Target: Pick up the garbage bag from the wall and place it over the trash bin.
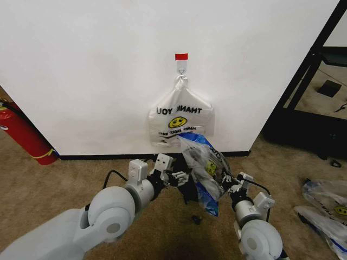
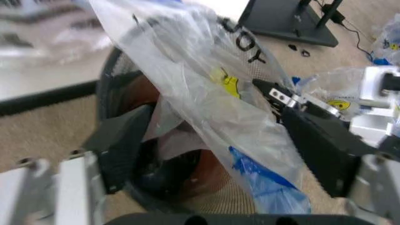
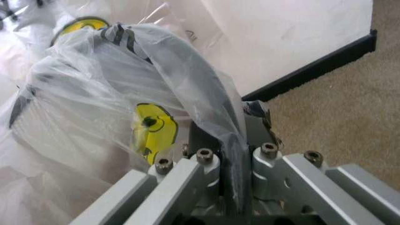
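- Right gripper (image 3: pixel 228 154) jaws are clamped on a fold of the garbage bag (image 1: pixel 203 170), lower centre of the head view.
- Left gripper (image 2: pixel 212 154) jaws stand apart, straddling bag and trash bin (image 2: pixel 115 89) rim.
- Another bag (image 1: pixel 181 122) hangs on the wall hook (image 1: pixel 181 69).

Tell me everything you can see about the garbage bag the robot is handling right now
The garbage bag is thin, translucent white plastic, crumpled, with black lettering, a yellow smiley and blue patches. It drapes over the black mesh trash bin on the carpet, part of it sagging inside. The right gripper is shut on a gathered fold of it. The left gripper is open, its fingers either side of the plastic above the bin. A second smiley bag hangs on the wall behind.
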